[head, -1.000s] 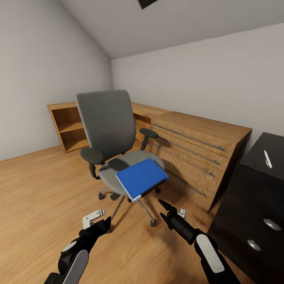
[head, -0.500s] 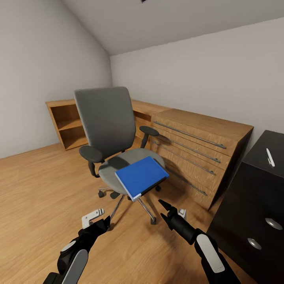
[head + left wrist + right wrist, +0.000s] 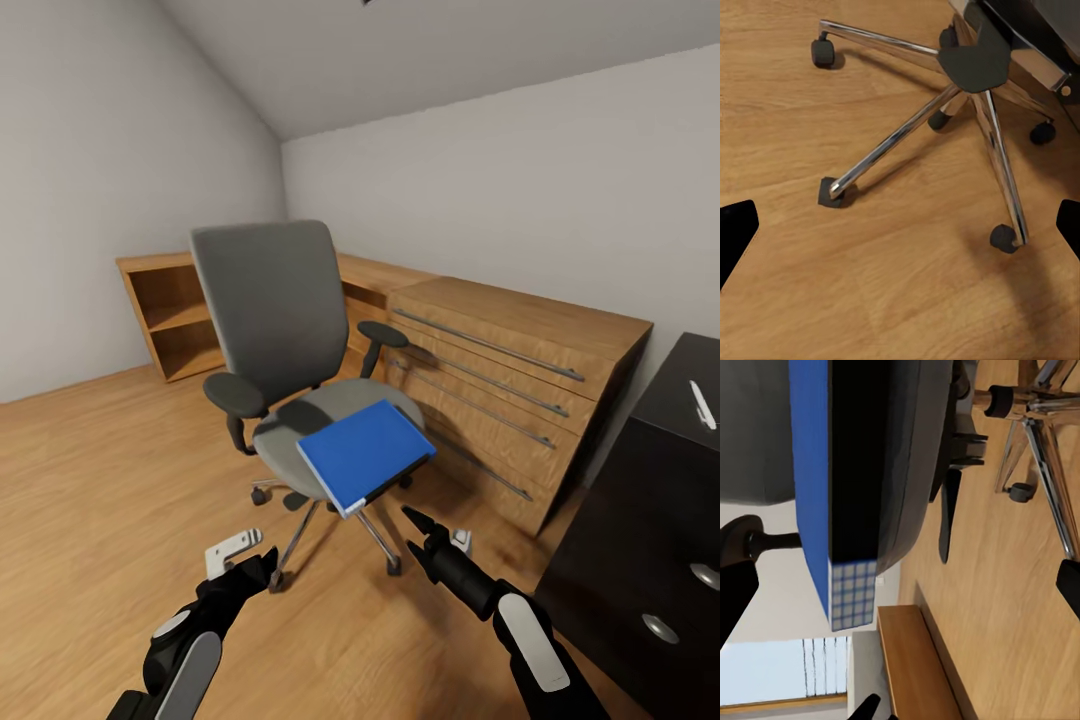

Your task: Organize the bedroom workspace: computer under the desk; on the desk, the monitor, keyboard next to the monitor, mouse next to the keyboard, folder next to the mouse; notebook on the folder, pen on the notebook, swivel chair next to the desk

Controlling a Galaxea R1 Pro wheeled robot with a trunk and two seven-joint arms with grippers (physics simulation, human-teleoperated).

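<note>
The grey swivel chair [image 3: 270, 310] stands in the middle of the room, turned toward me. On its seat lies the bright blue folder [image 3: 365, 452], overhanging the front edge. In the right wrist view the folder [image 3: 814, 487] shows edge-on, a dark layer beneath it. The black desk [image 3: 640, 500] rises at the right, a slim white pen [image 3: 703, 405] on its top. My left gripper [image 3: 250, 558] hovers open, low in front of the chair's chrome base [image 3: 945, 112]. My right gripper [image 3: 435, 530] is open too, just below and in front of the folder.
A low light-wood drawer unit [image 3: 500, 380] runs along the back wall behind the chair, joined to an open shelf unit [image 3: 175, 320] in the left corner. Wood floor [image 3: 100, 480] spreads to the left. The chair's castors [image 3: 832, 191] lie close to my left gripper.
The whole picture has shifted slightly, with the desk and pen sliding toward the right edge, so the camera has moved. Both grippers keep the same pose and stay open.
</note>
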